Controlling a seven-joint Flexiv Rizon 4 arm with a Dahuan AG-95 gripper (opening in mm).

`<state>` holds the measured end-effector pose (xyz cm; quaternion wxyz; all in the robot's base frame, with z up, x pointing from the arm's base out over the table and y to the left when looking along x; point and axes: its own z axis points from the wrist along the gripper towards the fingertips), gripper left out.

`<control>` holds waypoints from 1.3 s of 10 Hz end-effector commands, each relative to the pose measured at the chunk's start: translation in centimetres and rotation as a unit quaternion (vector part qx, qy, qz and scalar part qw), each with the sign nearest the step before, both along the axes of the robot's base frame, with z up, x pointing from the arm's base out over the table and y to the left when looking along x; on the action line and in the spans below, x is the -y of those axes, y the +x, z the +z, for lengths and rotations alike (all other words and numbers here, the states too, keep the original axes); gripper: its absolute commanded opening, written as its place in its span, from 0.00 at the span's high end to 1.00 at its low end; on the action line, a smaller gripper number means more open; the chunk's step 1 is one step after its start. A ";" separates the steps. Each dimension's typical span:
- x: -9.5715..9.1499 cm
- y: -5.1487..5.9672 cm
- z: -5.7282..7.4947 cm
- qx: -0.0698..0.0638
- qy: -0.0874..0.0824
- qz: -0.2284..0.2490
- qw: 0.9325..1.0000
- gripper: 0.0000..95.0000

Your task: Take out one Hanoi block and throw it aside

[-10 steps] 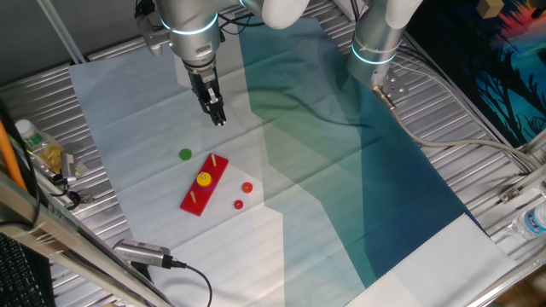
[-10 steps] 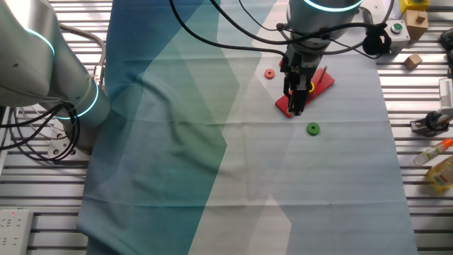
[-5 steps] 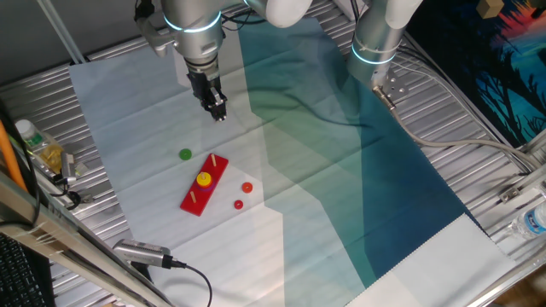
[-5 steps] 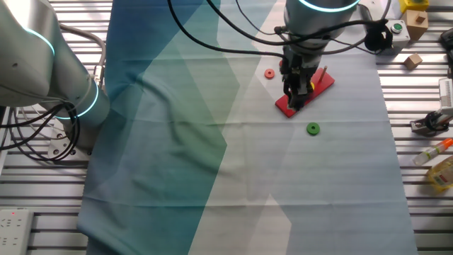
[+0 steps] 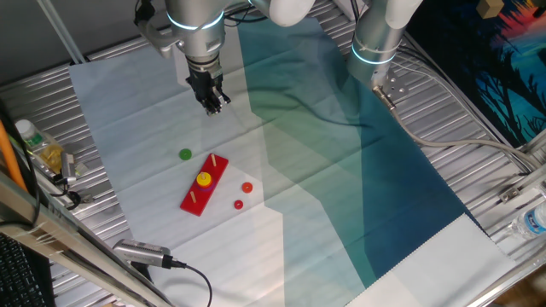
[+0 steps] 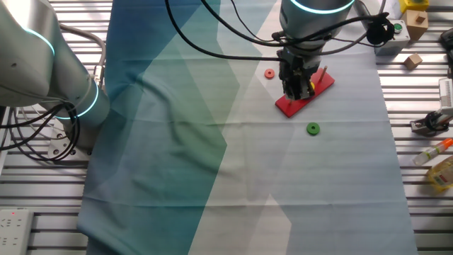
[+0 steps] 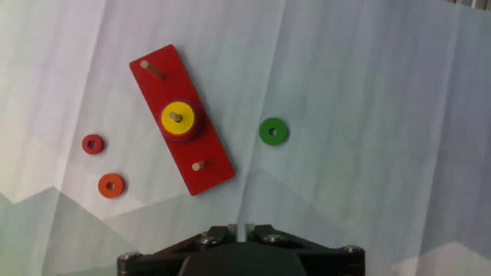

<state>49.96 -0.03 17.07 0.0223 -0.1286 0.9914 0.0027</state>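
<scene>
The yellow Hanoi block (image 5: 203,179) sits on the middle peg of the red base (image 5: 194,201), over a purple disc. In the hand view the block (image 7: 181,117) and base (image 7: 219,175) lie upper left of my gripper (image 7: 244,228), of which only the dark base shows at the bottom edge. My gripper (image 5: 214,106) hangs well above the cloth, away from the base, with the fingers close together and nothing in them. In the other fixed view the gripper (image 6: 296,91) covers most of the block on the base (image 6: 289,106).
A green disc (image 5: 185,154) lies loose on the white cloth beside the base; it also shows in the hand view (image 7: 273,131). An orange disc (image 5: 246,188) and a small red disc (image 5: 238,204) lie on the base's other side. Bottles and tools stand at the table's edges.
My gripper has risen and drawn back from the red base. The discs and base have not moved.
</scene>
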 end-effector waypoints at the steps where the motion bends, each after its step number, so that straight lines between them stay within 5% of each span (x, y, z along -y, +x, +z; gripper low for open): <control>1: 0.0 0.0 0.0 -0.001 0.000 0.001 1.000 1.00; 8: -0.1 0.1 0.0 0.002 0.002 0.003 1.000 1.00; 10: -0.2 0.1 -0.1 0.001 0.002 0.020 1.000 0.60; 13: -1.0 0.8 -0.2 0.003 0.001 0.017 1.000 0.60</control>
